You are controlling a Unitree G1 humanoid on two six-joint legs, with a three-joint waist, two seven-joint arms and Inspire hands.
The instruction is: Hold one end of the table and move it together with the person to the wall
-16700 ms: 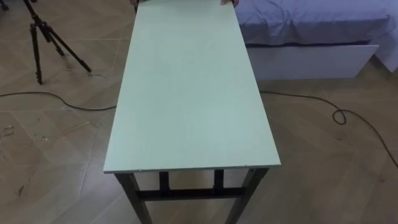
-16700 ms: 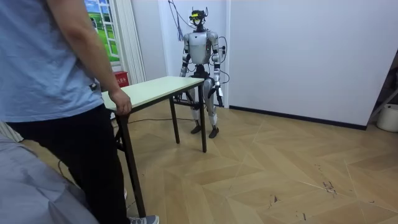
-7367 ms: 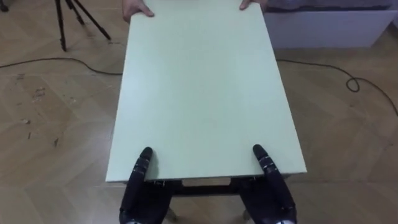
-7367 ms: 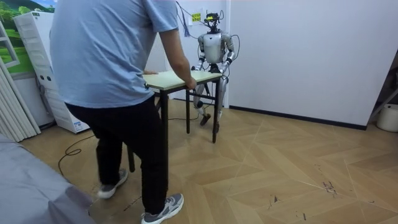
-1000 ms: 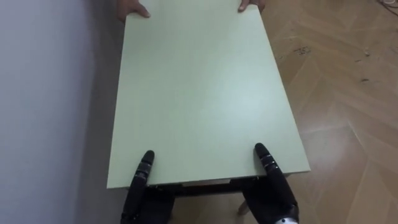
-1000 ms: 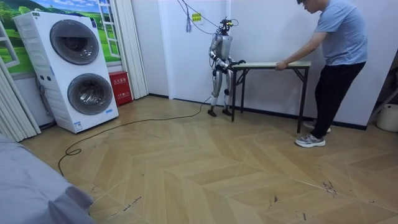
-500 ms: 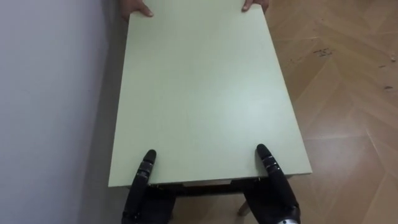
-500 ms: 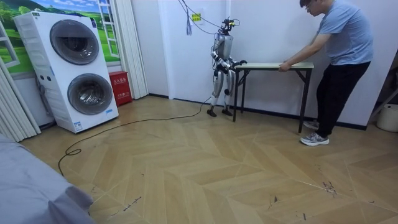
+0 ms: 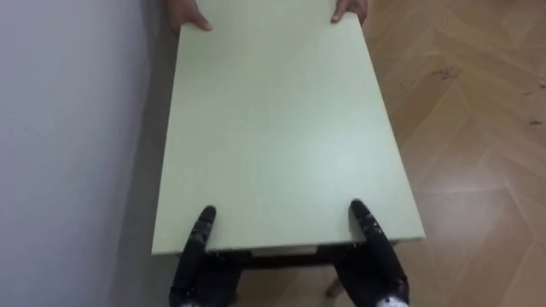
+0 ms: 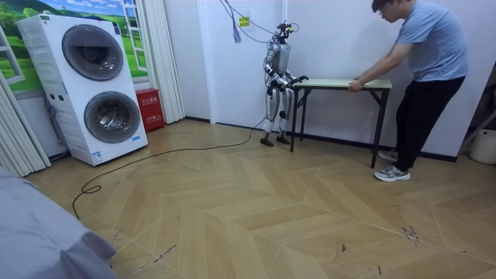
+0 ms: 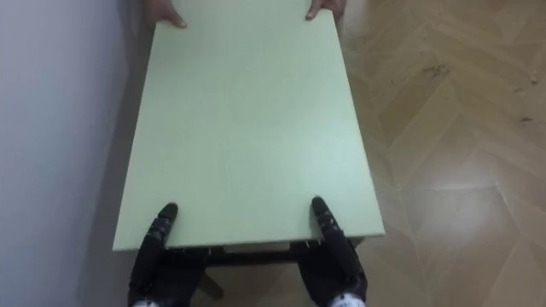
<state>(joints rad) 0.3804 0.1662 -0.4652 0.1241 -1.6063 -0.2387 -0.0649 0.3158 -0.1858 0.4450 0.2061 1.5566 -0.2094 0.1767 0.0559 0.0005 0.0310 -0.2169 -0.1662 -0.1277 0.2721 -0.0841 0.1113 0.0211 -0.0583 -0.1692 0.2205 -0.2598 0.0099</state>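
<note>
A pale green table (image 9: pixel 281 128) stands lengthwise along a white wall (image 9: pixel 68 128), the robot at one short end and a person (image 10: pixel 425 62) at the other. In the room view its long axis runs left to right, level, on black legs, with the robot at the room view's left end and the person bent over the right end. Seen from the robot's head, that axis points straight away from the robot, and the wall lies just beside the table's long left side with a thin gap between them. Bare herringbone wooden floor (image 9: pixel 478 128) lies on the right side. The left robot hand (image 9: pixel 200 247) and the right robot hand (image 9: pixel 371 247) each reach up over the near edge at its corners, black against the green. Most of each hand sits below the edge, so how tightly either closes cannot be told. The person's hands (image 9: pixel 186 15) grip the long sides, short of the far end. Well apart across the room stand a stacked washer and dryer (image 10: pixel 97 85), a small red box (image 10: pixel 149 108) and a grey bedcover (image 10: pixel 39 240).
</note>
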